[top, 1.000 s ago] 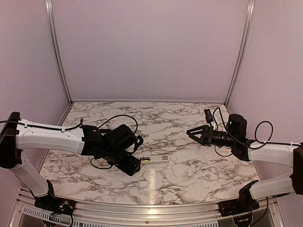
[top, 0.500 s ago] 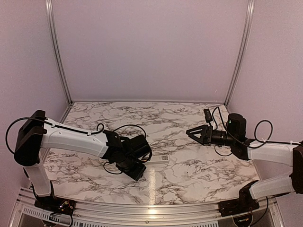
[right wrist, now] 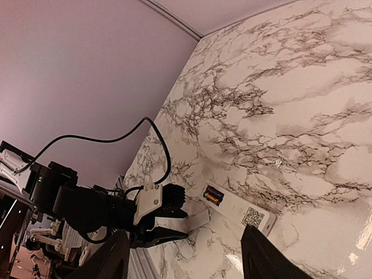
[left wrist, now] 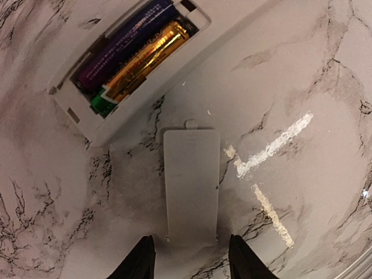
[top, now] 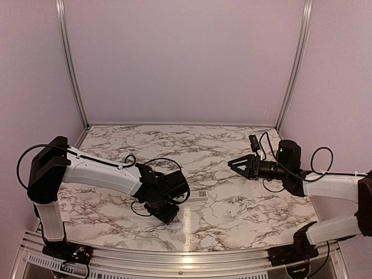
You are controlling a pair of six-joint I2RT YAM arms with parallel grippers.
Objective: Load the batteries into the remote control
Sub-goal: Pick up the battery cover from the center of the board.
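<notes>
1. Between the left gripper's (left wrist: 190,260) spread fingers (left wrist: 143,258), clear of both, the white cover plate (left wrist: 192,180) lies flat on the marbled table (left wrist: 314,70)
2. Just right of it, the remote control (left wrist: 174,67) lies back-up near the table's middle, two batteries (left wrist: 139,55) seated in its recess
3. Well to the right, the right gripper (top: 232,164) hovers with fingers wide apart, holding nothing

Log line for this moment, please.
left claw open, flanking cover plate | remote control batteries in, bay uncovered | right claw open, above table
</notes>
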